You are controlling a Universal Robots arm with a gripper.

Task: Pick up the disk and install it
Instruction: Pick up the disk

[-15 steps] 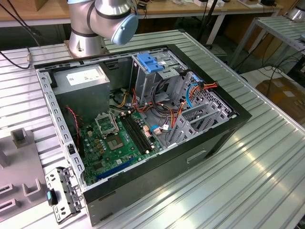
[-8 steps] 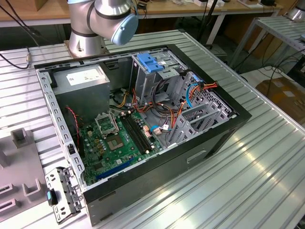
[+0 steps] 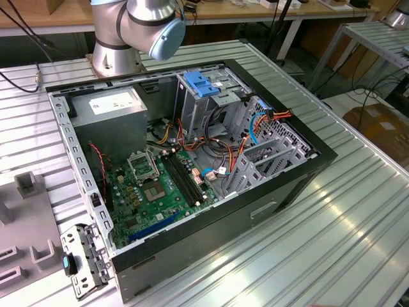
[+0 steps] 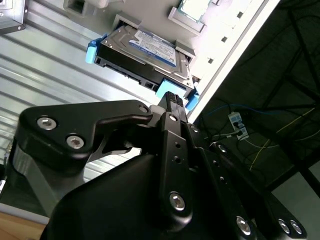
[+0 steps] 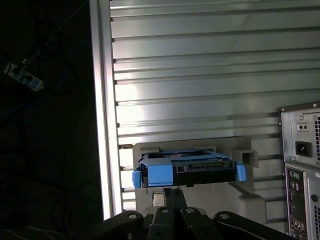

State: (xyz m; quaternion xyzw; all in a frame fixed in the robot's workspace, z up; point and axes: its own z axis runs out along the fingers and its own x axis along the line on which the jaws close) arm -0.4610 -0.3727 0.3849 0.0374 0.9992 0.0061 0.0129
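The disk is a flat metal drive with a blue-and-white label and blue side rails. It rests in a light grey holder on the ribbed metal table, close to the table's edge. In both wrist views my gripper hovers well above the disk, its two black fingers pressed together with nothing between them. In the second wrist view the ridged fingertip only appears close to one blue rail, well above it.
The open computer case lies on the table with its motherboard, cables, grey power-supply box and tall light-blue bracket exposed. Its rear panel stands near the holder. The table edge drops to a dark floor with cables. The arm's base is behind the case.
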